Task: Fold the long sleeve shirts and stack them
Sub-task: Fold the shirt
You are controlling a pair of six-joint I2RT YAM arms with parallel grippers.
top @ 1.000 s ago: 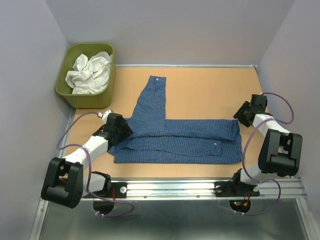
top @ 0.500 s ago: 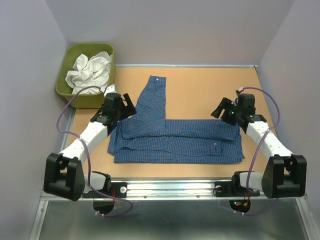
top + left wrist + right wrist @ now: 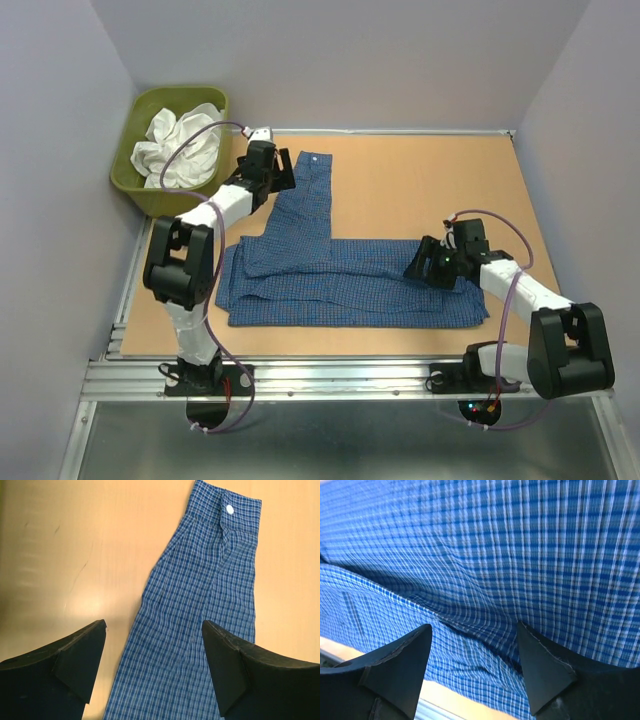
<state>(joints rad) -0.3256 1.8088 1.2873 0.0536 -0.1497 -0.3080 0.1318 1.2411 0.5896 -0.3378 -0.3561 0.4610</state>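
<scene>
At the far left corner stands an olive-green plastic tub (image 3: 142,188), just beside the left edge of the table (image 3: 420,180). Inside it lies the plain white garment (image 3: 182,143), crumpled into a loose heap.

A little to the right of the tub, the left gripper (image 3: 272,175) hangs at the left edge of the sleeve (image 3: 305,200) of the dark blue checked shirt (image 3: 350,285). In the left wrist view this gripper (image 3: 154,627) has its two black fingers (image 3: 80,650) spread wide, and nothing is caught between them. Under the gap are the left edge of the sleeve and some bare wood. The sleeve runs away toward the far side and ends in a cuff with one pale button (image 3: 229,509).

The shirt lies flat on the middle of the table. Its body is folded into a long band that runs from left to right in the near half, and the one sleeve goes up from it toward the far edge, so the whole looks like an upright letter L.

The right gripper (image 3: 425,265) is over the right end of this band. In the right wrist view its fingers (image 3: 395,665) are also apart, close above the checked cloth, and they do not pinch it. A folded edge of the cloth crosses below them.
</scene>
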